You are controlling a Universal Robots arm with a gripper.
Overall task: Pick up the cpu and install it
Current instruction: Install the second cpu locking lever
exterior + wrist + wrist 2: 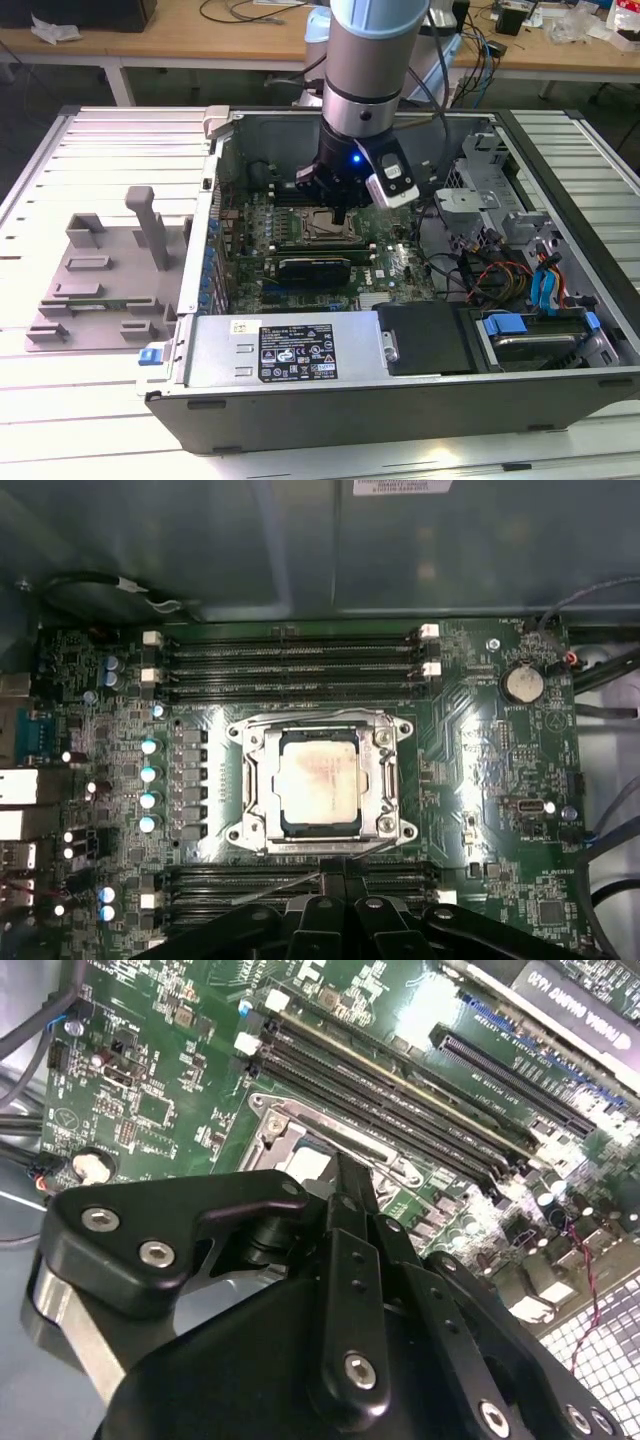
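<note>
Inside the open computer case [560,150], the cpu [318,780] already lay flat in its metal socket [320,780] on the green board [480,740], so the putting-in looked mostly done. Just above it hung the gripper [335,872], holding nothing; its fingers were together

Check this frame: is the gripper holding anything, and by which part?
Nothing is held. The cpu sits in the motherboard socket, with the gripper beside it.
</note>
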